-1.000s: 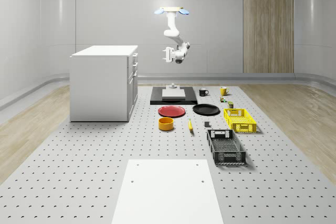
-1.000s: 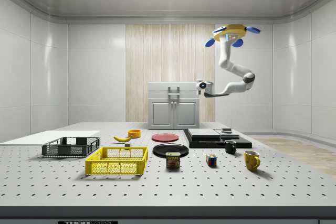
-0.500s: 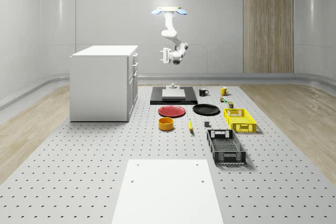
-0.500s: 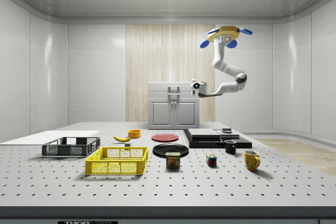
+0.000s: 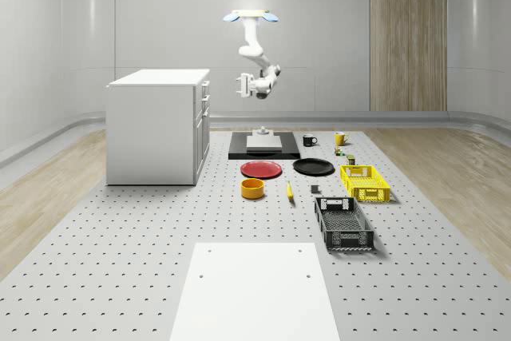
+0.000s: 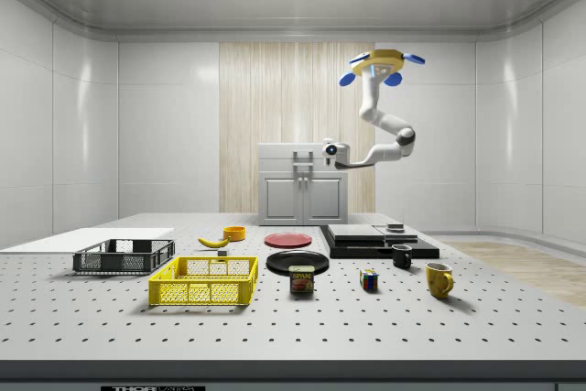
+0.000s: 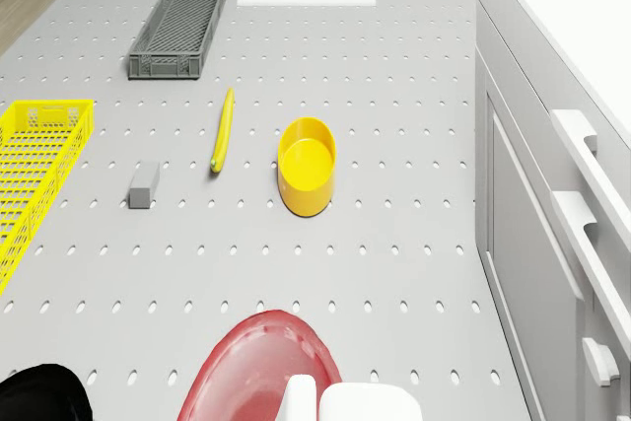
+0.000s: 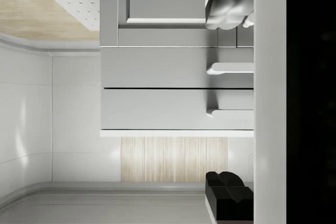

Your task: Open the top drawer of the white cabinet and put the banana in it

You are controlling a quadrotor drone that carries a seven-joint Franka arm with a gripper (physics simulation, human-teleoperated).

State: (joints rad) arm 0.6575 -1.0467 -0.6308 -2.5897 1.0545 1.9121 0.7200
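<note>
Step in hand, as judged: approach to the top drawer. Nothing opened, banana untouched.

Whole-scene view, left to right. Cabinet stands at centre left of the frame on the desk, all drawer fronts flush. Top drawer is closed; its handle faces the frame's right. The gripper hangs in the air just right of the cabinet's top edge, at about drawer height, apart from it. The drone hovers above it, upper centre of the frame, over the desk's far end beside the cabinet. Below sit a red plate and an orange bowl. The banana lies flat on the desk just right of the bowl, centre of frame, well apart from the cabinet.

Side view: gripper sits in front of the cabinet's upper right corner; banana lies at lower left by the bowl.

Finger gap: cannot tell.

Next move, as I judge it: close the remaining gap, line the fingers up across the top handle, clamp, then pull straight out. The second handle lies close below, so height must be exact.
</note>
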